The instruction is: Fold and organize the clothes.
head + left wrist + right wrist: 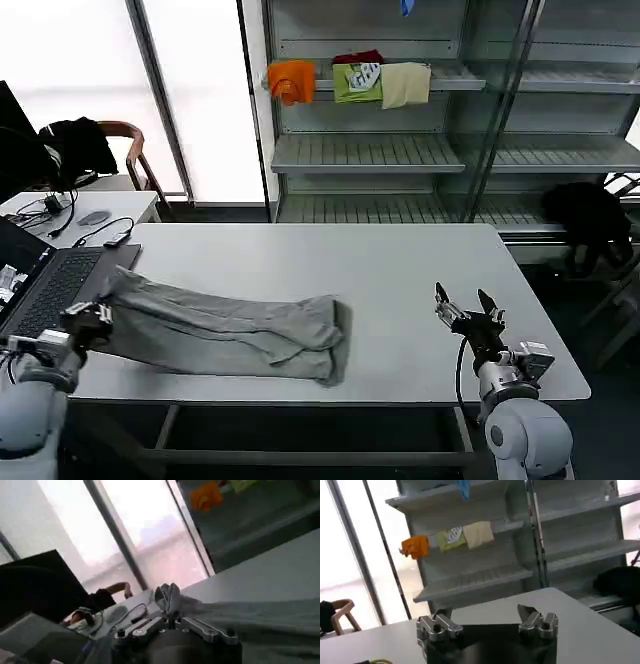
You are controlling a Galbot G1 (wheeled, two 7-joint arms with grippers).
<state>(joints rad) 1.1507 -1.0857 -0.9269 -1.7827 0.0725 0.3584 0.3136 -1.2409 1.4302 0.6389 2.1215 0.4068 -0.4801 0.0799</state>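
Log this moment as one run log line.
left gripper: shut on grey shirt | right gripper: open, idle over table

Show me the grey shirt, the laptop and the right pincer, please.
shirt [225, 335], head view, middle of the folded cloth.
laptop [50, 290], head view, on its keyboard.
right pincer [468, 305], head view, midway between its open fingertips.

White table [400, 270]: grey shirt [230, 335] bunched lengthwise (left half), laptop [50, 285] at left edge.
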